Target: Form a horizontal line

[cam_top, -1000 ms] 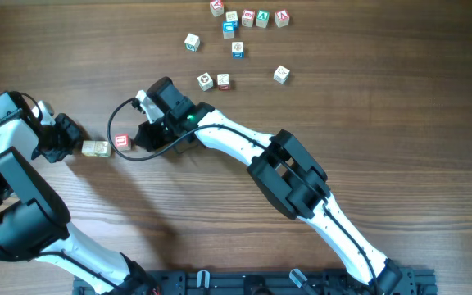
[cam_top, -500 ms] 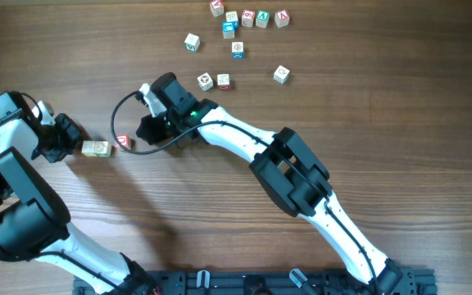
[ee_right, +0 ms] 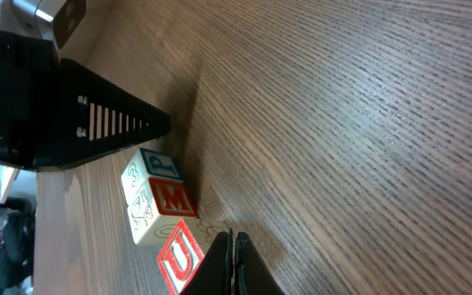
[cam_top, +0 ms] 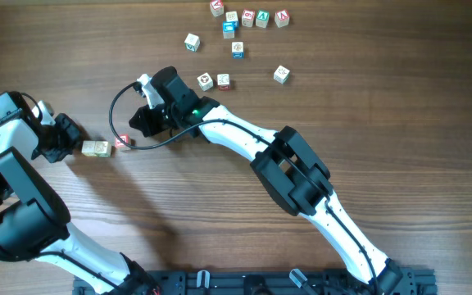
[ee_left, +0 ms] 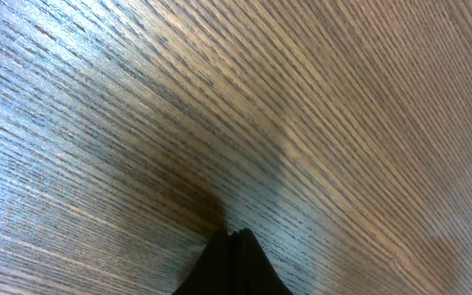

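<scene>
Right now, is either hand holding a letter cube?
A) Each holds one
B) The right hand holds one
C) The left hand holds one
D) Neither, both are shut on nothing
D: the left hand is shut with only the table in front of it, and the right hand is shut next to the row of letter cubes, gripping none.

- Right arm (cam_top: 236, 143): white links, chunky black joint housings, a white part near the wrist.
- Black cable (cam_top: 115, 119) loops off that wrist.
- Left arm (cam_top: 23, 205): same white-and-black build.
- Left tool (ee_right: 162, 123): black, tapered, slotted, two small screws.
</scene>
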